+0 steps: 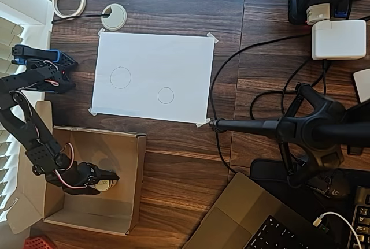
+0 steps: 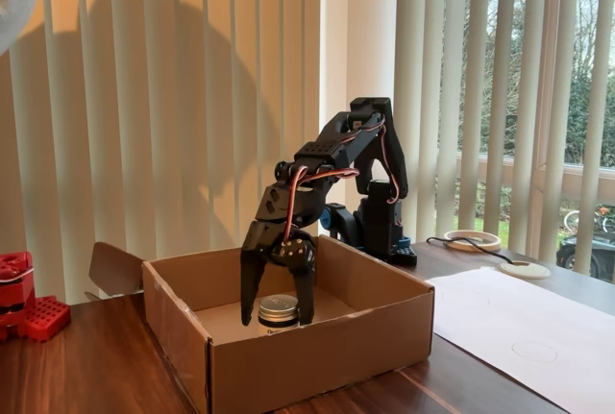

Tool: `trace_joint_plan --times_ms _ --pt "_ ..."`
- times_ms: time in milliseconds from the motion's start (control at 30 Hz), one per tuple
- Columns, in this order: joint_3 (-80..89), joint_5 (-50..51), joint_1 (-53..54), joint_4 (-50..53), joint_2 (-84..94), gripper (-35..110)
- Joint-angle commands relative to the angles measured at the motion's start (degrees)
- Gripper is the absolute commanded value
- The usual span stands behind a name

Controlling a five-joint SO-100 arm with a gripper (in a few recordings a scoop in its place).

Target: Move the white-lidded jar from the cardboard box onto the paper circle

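The white-lidded jar (image 2: 279, 308) stands on the floor of the cardboard box (image 2: 317, 356), near its middle. My gripper (image 2: 277, 321) reaches down into the box, one black finger on each side of the jar, and is still closing on it. From overhead the gripper (image 1: 110, 181) covers most of the jar (image 1: 103, 188), and the cardboard box (image 1: 139, 171) sits at the lower left. The white sheet (image 1: 173, 58) lies up and to the right of the box, with the small paper circle (image 1: 166, 95) drawn near its lower right.
A larger pencilled circle (image 1: 120, 77) is left of the small one. A tape roll (image 1: 69, 0) and a round desk grommet (image 1: 114, 17) lie beyond the sheet. A black camera stand (image 1: 312, 127), cables, a white charger (image 1: 338, 39) and a laptop (image 1: 260, 220) crowd the right side.
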Motion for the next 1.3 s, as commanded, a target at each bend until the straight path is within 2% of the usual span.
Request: trace_joint_plan --times_ms 0,100,467,533,633,700,900,1267 --pt "-0.5 -0.3 0.4 -0.3 7.7 24" --pt "-0.6 0.0 0.4 -0.6 7.7 18" --pt "-0.1 3.3 -2.1 -3.0 14.1 16" --pt "0.3 3.0 -2.4 -3.1 15.1 19" --pt "1.5 0.5 -1.8 -3.1 15.3 35" --pt "2.5 -0.4 -1.2 -3.0 15.6 40" --pt "4.0 -3.3 0.9 -2.9 17.5 44" --pt "6.4 -6.4 3.5 -2.9 17.7 42"
